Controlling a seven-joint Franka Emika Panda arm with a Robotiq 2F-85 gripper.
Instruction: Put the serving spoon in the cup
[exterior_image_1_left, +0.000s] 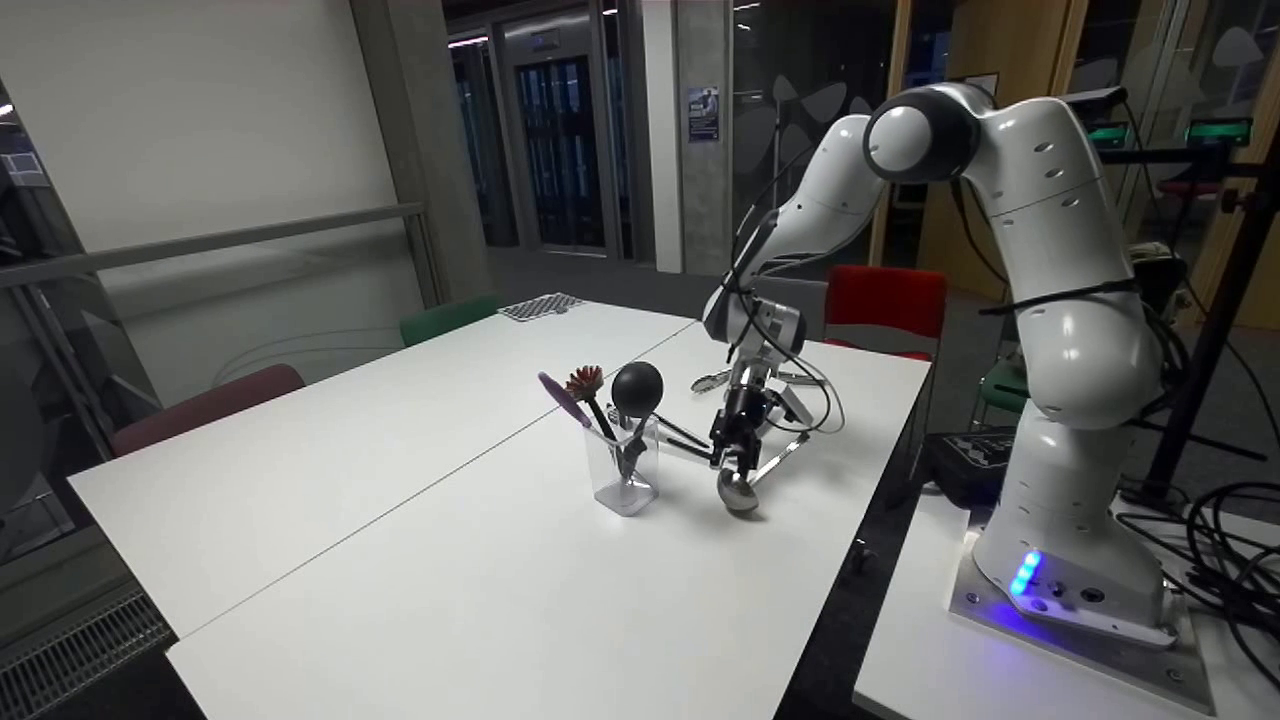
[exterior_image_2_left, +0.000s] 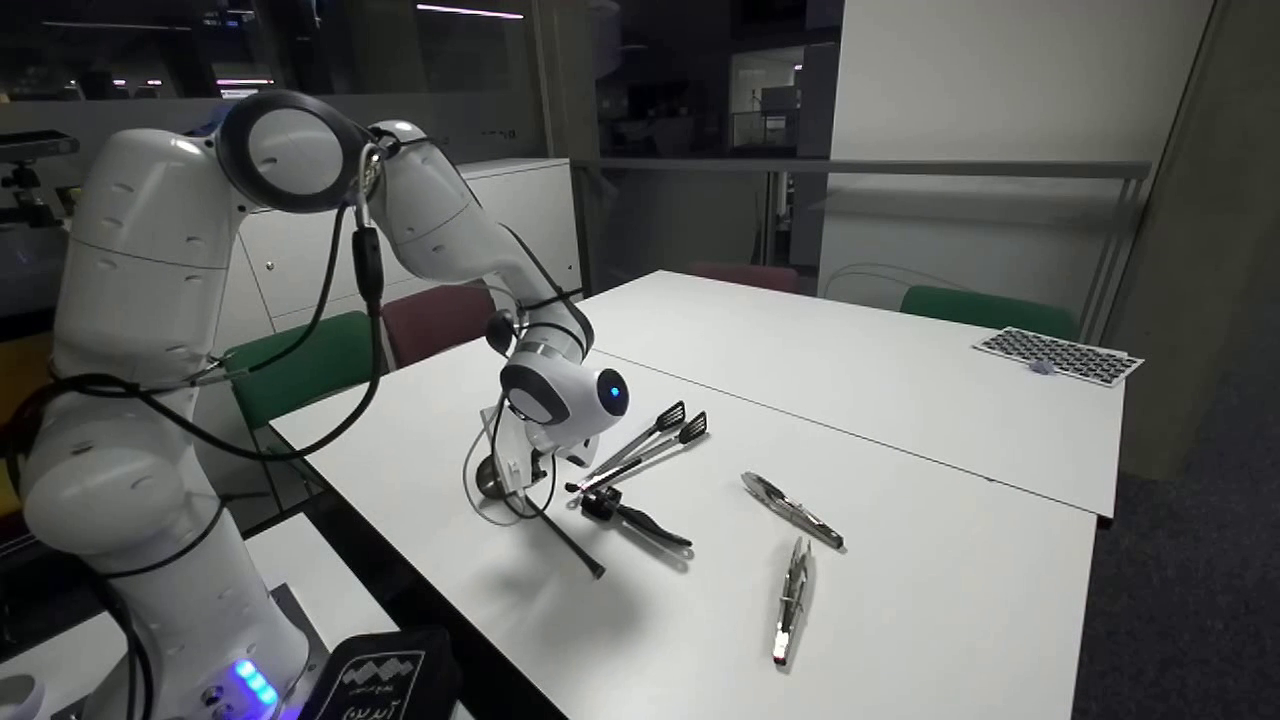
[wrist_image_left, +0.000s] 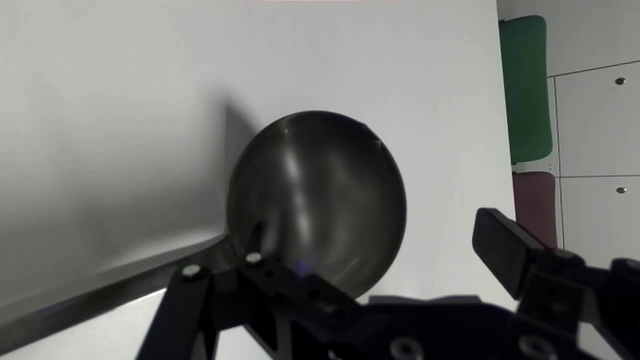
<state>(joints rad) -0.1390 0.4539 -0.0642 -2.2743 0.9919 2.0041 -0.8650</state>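
Note:
The serving spoon lies on the white table, its round silvery bowl (exterior_image_1_left: 737, 492) nearest the cup and its slim dark handle (exterior_image_2_left: 565, 540) running away across the tabletop. My gripper (wrist_image_left: 375, 227) points down above that bowl, open, with nothing clamped between its fingers. In the wrist view the left finger overlaps the bowl, while the right finger (wrist_image_left: 505, 245) is clear of it; whether anything touches, I cannot tell. The see-through cup (exterior_image_1_left: 603, 468) stands upright beside the spoon, with a black ladle (exterior_image_1_left: 637, 389), a brush and a purple-handled utensil inside. The arm hides the cup in an exterior view.
Two slotted turners (exterior_image_2_left: 650, 440) and a black-handled tool (exterior_image_2_left: 650, 527) lie close to the gripper. Metal tongs (exterior_image_2_left: 790, 508) and another pair of tongs (exterior_image_2_left: 791, 600) rest farther off. A patterned sheet (exterior_image_2_left: 1060, 355) lies at a far corner. The table's edge runs near the arm's base.

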